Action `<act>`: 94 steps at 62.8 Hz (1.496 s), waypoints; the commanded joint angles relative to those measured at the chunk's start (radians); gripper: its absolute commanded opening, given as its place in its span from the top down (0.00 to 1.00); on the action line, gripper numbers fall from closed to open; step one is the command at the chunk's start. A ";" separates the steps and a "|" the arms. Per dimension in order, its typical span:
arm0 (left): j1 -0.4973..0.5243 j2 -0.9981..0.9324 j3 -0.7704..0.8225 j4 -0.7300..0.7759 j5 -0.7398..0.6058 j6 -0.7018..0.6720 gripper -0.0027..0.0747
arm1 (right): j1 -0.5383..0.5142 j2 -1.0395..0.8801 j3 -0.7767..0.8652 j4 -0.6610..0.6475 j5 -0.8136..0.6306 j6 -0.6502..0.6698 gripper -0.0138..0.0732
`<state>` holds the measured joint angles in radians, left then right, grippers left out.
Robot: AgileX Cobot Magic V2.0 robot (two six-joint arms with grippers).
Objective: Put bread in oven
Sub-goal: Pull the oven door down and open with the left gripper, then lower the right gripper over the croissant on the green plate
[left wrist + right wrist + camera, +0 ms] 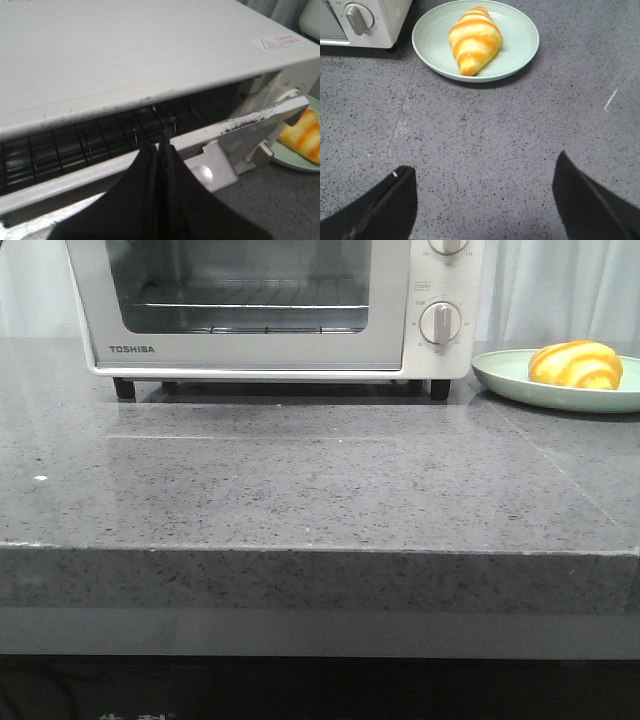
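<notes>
The cream-white oven [262, 352] stands at the back of the counter; neither gripper shows in the front view. In the left wrist view the oven [125, 50] has its door [240, 127] ajar by a narrow gap, with the wire rack [75, 145] visible inside. My left gripper [162, 139] is shut, its tips at the door's top edge by the gap. The bread [575, 364] lies on a pale green plate [500, 375] to the right of the oven. My right gripper [482, 200] is open and empty over the counter, short of the bread [474, 39].
The plate [520, 30] sits close beside the oven's right front foot and knob [359, 16]. The grey speckled counter [320, 490] ends at a front edge. A white curtain hangs behind.
</notes>
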<state>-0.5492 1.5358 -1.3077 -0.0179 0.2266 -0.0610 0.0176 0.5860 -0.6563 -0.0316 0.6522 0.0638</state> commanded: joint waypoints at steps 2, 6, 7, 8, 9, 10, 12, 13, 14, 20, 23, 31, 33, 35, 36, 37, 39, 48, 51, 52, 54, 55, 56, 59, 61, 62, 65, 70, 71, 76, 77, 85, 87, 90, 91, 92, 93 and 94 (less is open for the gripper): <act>-0.005 -0.052 -0.008 -0.017 0.175 -0.001 0.99 | -0.008 0.008 -0.037 -0.010 -0.073 -0.012 0.18; -0.005 -0.080 -0.008 -0.017 0.230 -0.001 0.99 | -0.008 0.008 -0.037 -0.010 -0.073 -0.012 0.18; -0.005 -0.088 -0.008 -0.017 0.236 -0.001 0.99 | -0.008 0.008 -0.037 -0.010 -0.073 -0.012 0.18; -0.005 -0.091 -0.008 -0.017 0.243 -0.001 0.99 | -0.008 0.008 -0.037 -0.010 -0.073 -0.012 0.18; -0.005 -0.097 -0.008 -0.017 0.249 -0.001 0.99 | -0.008 0.008 -0.037 -0.010 -0.073 -0.012 0.18; -0.005 -0.099 -0.008 -0.017 0.251 -0.001 0.99 | -0.008 0.008 -0.037 -0.010 -0.073 -0.012 0.18; -0.005 -0.110 -0.008 -0.017 0.260 -0.001 0.99 | -0.008 0.008 -0.037 -0.010 -0.072 -0.012 0.18; -0.005 -0.113 -0.008 -0.017 0.262 -0.001 0.99 | -0.008 0.008 -0.037 -0.010 -0.071 -0.012 0.18; -0.005 -0.117 -0.008 -0.017 0.265 -0.001 0.99 | -0.008 0.008 -0.037 -0.010 -0.070 -0.012 0.18; -0.005 -0.148 -0.008 -0.017 0.276 -0.001 0.99 | -0.008 0.008 -0.037 -0.010 -0.064 -0.012 0.18; -0.005 -0.169 -0.008 -0.012 0.278 -0.001 0.99 | -0.008 0.008 -0.037 -0.010 -0.062 -0.012 0.18; -0.005 -0.232 -0.004 0.001 0.299 -0.001 0.99 | -0.008 0.008 -0.037 -0.010 -0.062 -0.012 0.18; -0.005 -0.247 -0.004 0.004 0.309 -0.001 0.99 | -0.008 0.008 -0.037 -0.010 -0.062 -0.012 0.18; -0.005 -0.263 -0.004 0.018 0.323 -0.001 0.99 | -0.008 0.008 -0.037 -0.010 -0.062 -0.012 0.18; -0.005 -0.275 -0.004 0.018 0.334 -0.001 0.99 | -0.008 0.008 -0.037 -0.010 -0.062 -0.012 0.18; -0.005 -0.283 -0.004 0.018 0.341 -0.001 0.99 | -0.008 0.008 -0.037 -0.010 -0.062 -0.012 0.18; -0.005 -0.302 -0.002 0.025 0.357 -0.001 0.99 | -0.008 0.008 -0.037 -0.010 -0.062 -0.012 0.18; -0.003 -0.394 0.049 0.055 0.375 -0.001 0.99 | -0.008 0.008 -0.037 -0.010 -0.059 -0.012 0.18; -0.001 -0.434 0.088 0.062 0.374 -0.003 0.99 | -0.008 0.008 -0.037 -0.010 -0.056 -0.012 0.18; 0.002 -0.452 0.100 0.062 0.374 -0.003 0.99 | -0.008 0.008 -0.037 -0.010 -0.055 -0.012 0.18; 0.009 -0.476 0.131 0.062 0.374 -0.003 0.99 | -0.008 0.008 -0.037 -0.010 -0.055 -0.012 0.18; 0.013 -0.487 0.145 0.062 0.372 -0.003 0.99 | -0.008 0.008 -0.037 -0.010 -0.055 -0.011 0.18; 0.017 -0.500 0.159 0.062 0.371 -0.003 0.99 | -0.008 0.010 -0.037 -0.010 -0.055 -0.010 0.18; 0.036 -0.549 0.214 0.062 0.364 -0.003 0.99 | -0.008 0.023 -0.042 -0.010 -0.053 0.000 0.18; 0.051 -0.573 0.241 0.062 0.359 -0.005 0.99 | -0.008 0.034 -0.047 -0.010 -0.053 0.009 0.18; 0.058 -0.585 0.255 0.062 0.359 -0.005 0.99 | -0.008 0.041 -0.048 -0.010 -0.053 0.012 0.18; 0.081 -0.632 0.299 0.062 0.359 -0.010 0.99 | -0.008 0.072 -0.063 -0.010 -0.052 0.017 0.18; 0.111 -0.691 0.372 0.048 0.363 -0.012 0.99 | -0.008 0.142 -0.091 -0.010 -0.050 0.027 0.18; 0.113 -0.703 0.382 0.045 0.365 -0.012 0.99 | -0.008 0.154 -0.101 -0.010 -0.050 0.027 0.18; 0.121 -0.766 0.437 0.043 0.365 -0.012 0.99 | -0.008 0.230 -0.144 -0.010 -0.042 0.027 0.18; 0.121 -0.776 0.449 0.041 0.365 -0.012 0.99 | -0.008 0.254 -0.154 -0.010 -0.040 0.027 0.18; 0.121 -0.838 0.499 0.038 0.365 -0.012 0.99 | -0.008 0.400 -0.254 -0.010 -0.025 0.027 0.18; 0.121 -0.846 0.506 0.038 0.365 -0.012 0.99 | -0.008 0.443 -0.279 -0.010 -0.020 0.027 0.18; 0.121 -0.853 0.510 0.038 0.365 -0.012 0.99 | -0.008 0.497 -0.324 -0.010 -0.011 0.027 0.18; 0.121 -0.855 0.511 0.038 0.365 -0.012 0.99 | -0.008 0.513 -0.337 -0.010 -0.007 0.027 0.18; 0.121 -0.855 0.511 0.038 0.367 -0.012 0.99 | -0.008 0.531 -0.350 -0.010 -0.004 0.027 0.18; 0.121 -0.855 0.511 0.038 0.367 -0.012 0.99 | -0.008 0.557 -0.363 -0.010 -0.001 0.027 0.18; 0.121 -0.855 0.511 0.038 0.367 -0.012 0.99 | -0.008 0.574 -0.376 -0.010 0.003 0.027 0.18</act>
<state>-0.4308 0.6873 -0.7749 0.0289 0.6655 -0.0628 0.0176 1.0827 -0.9397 -0.0323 0.6885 0.0906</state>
